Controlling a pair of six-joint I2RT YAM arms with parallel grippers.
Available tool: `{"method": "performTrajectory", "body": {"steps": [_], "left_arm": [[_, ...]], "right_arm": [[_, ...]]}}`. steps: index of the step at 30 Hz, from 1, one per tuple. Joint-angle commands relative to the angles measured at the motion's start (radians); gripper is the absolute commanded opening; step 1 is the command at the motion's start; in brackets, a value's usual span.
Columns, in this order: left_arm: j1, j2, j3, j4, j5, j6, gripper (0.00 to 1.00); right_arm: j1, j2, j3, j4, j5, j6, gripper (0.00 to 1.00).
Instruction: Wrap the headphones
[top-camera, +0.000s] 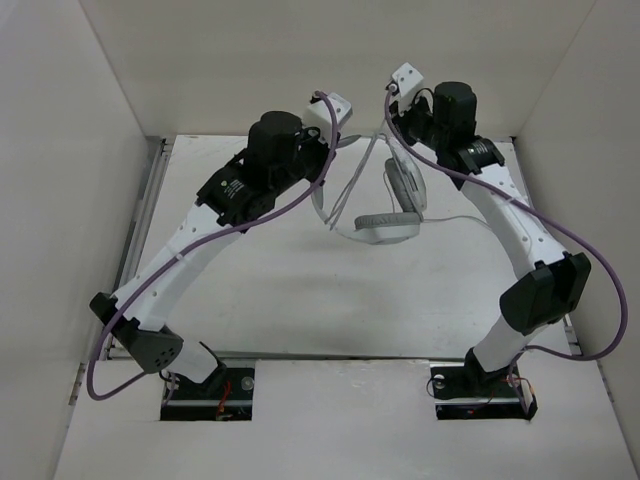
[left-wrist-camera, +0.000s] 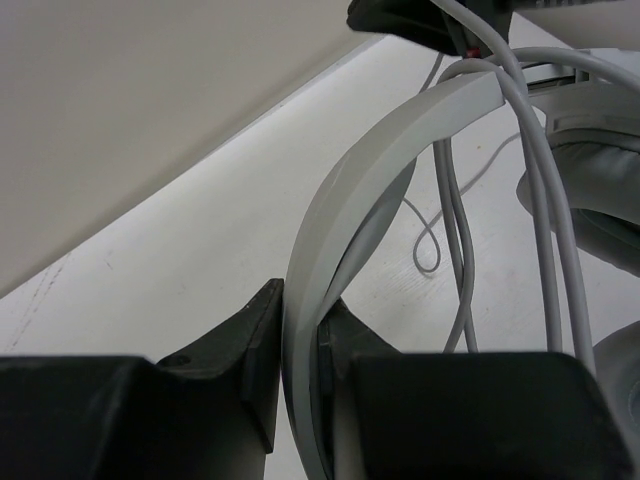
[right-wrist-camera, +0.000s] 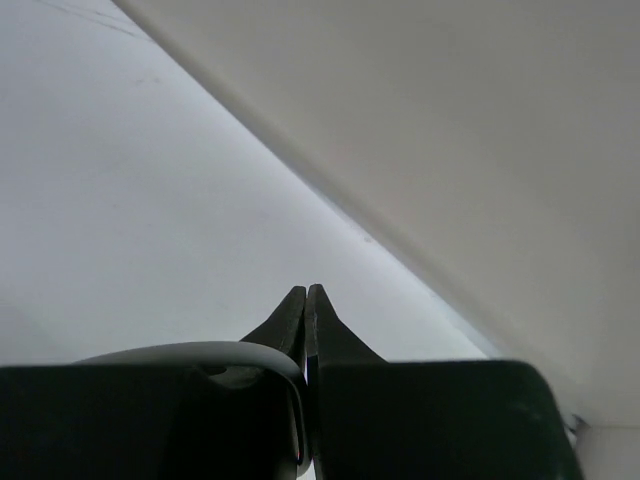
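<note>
The headphones (top-camera: 385, 228) hang in the air between my two grippers at the back of the table, earcups lowest. My left gripper (top-camera: 340, 140) is shut on the white headband (left-wrist-camera: 330, 200), which runs up between its jaws in the left wrist view. The thin grey cable (left-wrist-camera: 545, 210) is looped over the headband in several strands. My right gripper (top-camera: 393, 125) is shut on the cable just above the headband; the cable (right-wrist-camera: 180, 352) curves over its left finger and goes in between the closed jaws. One earcup (left-wrist-camera: 590, 170) shows at the right of the left wrist view.
A loose stretch of cable (top-camera: 455, 220) trails on the white table (top-camera: 300, 290) to the right of the headphones. White walls enclose the back and both sides. Thick purple arm cables (top-camera: 300, 195) hang off both arms.
</note>
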Motion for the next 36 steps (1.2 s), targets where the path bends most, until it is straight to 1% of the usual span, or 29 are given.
{"method": "performTrajectory", "body": {"steps": [1,3,8,12,15,18,24,29,32,36], "left_arm": [[-0.029,-0.054,0.127,0.078,0.067,-0.029,0.00],[-0.034,-0.031,0.186,0.077,0.069,-0.049,0.00],[-0.040,0.042,0.374,0.058,0.081,-0.093,0.00],[-0.045,0.091,0.503,0.055,0.075,-0.102,0.00],[-0.051,0.124,0.571,0.067,0.058,-0.098,0.00],[-0.054,0.154,0.628,0.083,0.026,-0.093,0.00],[-0.062,0.197,0.709,0.106,-0.005,-0.084,0.00],[-0.077,0.188,0.694,0.107,-0.016,-0.056,0.00],[-0.080,0.188,0.683,0.107,-0.019,-0.053,0.00],[-0.088,0.199,0.683,0.107,-0.019,-0.053,0.00]], "right_arm": [[-0.019,0.008,0.014,-0.021,-0.176,0.208,0.08],[-0.021,0.013,-0.006,-0.018,-0.274,0.295,0.08],[0.004,0.017,-0.061,0.023,-0.412,0.440,0.08],[0.016,0.030,-0.090,0.089,-0.564,0.605,0.09],[0.028,0.028,-0.138,0.202,-0.670,0.778,0.09],[0.056,0.022,-0.220,0.376,-0.750,0.979,0.10],[0.096,0.030,-0.346,0.711,-0.822,1.294,0.12],[0.067,0.054,-0.385,0.974,-0.833,1.535,0.17],[0.036,0.063,-0.389,1.039,-0.828,1.602,0.19],[0.013,0.065,-0.394,1.059,-0.834,1.621,0.20]]}}
